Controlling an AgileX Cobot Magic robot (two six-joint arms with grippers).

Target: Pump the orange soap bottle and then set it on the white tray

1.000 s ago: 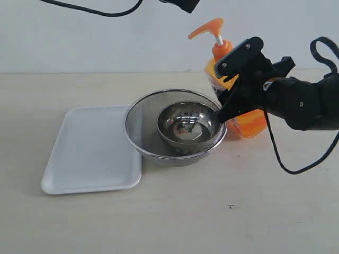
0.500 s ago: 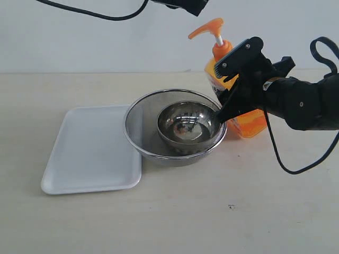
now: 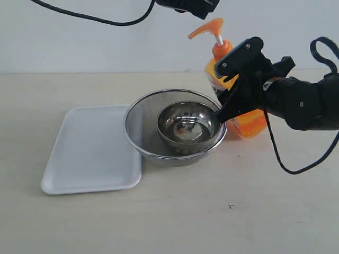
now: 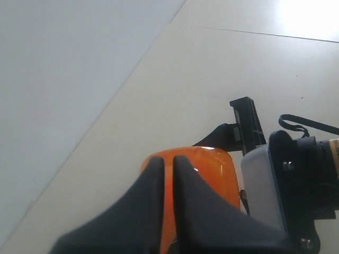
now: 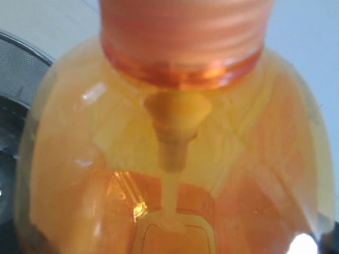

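The orange soap bottle [image 3: 250, 123] is held tilted in the right gripper, its top leaning left, at the far right of a round steel mesh strainer [image 3: 139, 123]. Its translucent plastic body is glowing amber in the right wrist view [image 5: 175, 159], with a ribbed collar and a thin dip tube showing through the wall. The white stem is standing raised under the curved orange pump head.

The right gripper [image 3: 220, 90] is clamping the bottle's wide body between 2 black fingers, 1 on each side of the label.

The left gripper [image 3: 198, 8] is hanging just above the pump head (contact is not clear). In its own view its 2 tapered black fingers [image 4: 153, 201] are lying almost together, with only a thin slit between them and nothing held, over the glossy orange dome [image 4: 212, 169].

A polished steel bowl [image 3: 185, 124] is sitting inside the strainer. The white tray [image 3: 90, 153], flat with rounded corners and a low rim, is lying just left of the strainer, well apart from the bottle.
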